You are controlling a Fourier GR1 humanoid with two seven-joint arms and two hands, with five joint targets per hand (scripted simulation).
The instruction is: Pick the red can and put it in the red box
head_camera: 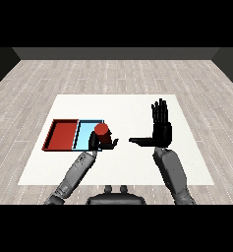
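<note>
The red can (pixel 101 130) is held tilted over the right edge of the light blue tray (pixel 86 132), and my left hand (pixel 102 142) is curled round its lower part. To the left of the blue tray lies the red tray (pixel 63 134), with nothing in it. My right hand (pixel 160 127) is held up over the table to the right of the can, its fingers straight and pointing away, the thumb stretched out to the left. It holds nothing.
The white table (pixel 137 108) stretches beyond both hands toward its far edge. The two trays lie side by side at the left, close to the table's left edge. A grey plank floor surrounds the table.
</note>
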